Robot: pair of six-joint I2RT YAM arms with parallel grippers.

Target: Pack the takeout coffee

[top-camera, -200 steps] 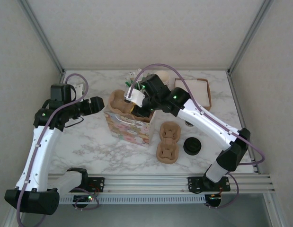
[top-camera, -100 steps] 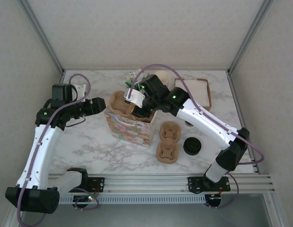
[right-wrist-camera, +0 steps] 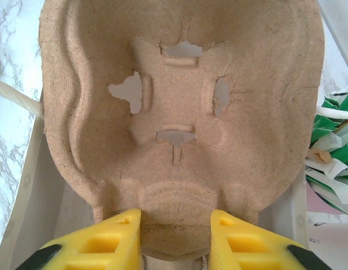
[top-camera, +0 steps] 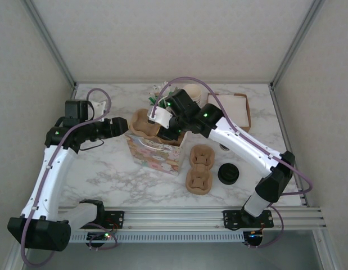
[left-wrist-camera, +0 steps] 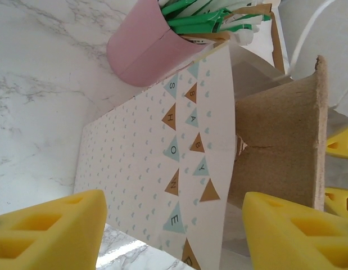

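The takeout coffee (top-camera: pixel 228 173), a dark lidded disc from above, stands on the table right of centre, away from both grippers. My right gripper (top-camera: pixel 167 130) (right-wrist-camera: pixel 175 225) is shut on the edge of a brown pulp cup carrier (top-camera: pixel 141 121) (right-wrist-camera: pixel 179 112), held tilted over the open top of a patterned paper bag (top-camera: pixel 154 152). My left gripper (top-camera: pixel 122 126) (left-wrist-camera: pixel 174 225) is open at the bag's left side. The bag's printed wall (left-wrist-camera: pixel 157 163) lies between its yellow fingers (left-wrist-camera: pixel 50 230), which stand apart from it.
One more pulp carrier lies right of the bag. A pink cup of green packets (left-wrist-camera: pixel 143 48) and stacked cream cups (top-camera: pixel 191 90) stand behind it. A brown tray (top-camera: pixel 233 107) sits at the back right. Another dark round thing (top-camera: pixel 224 147) is partly under the right forearm.
My left gripper has edged closer to the bag's left side and its jaws have narrowed a little. The right gripper and carrier have stayed in place over the bag.
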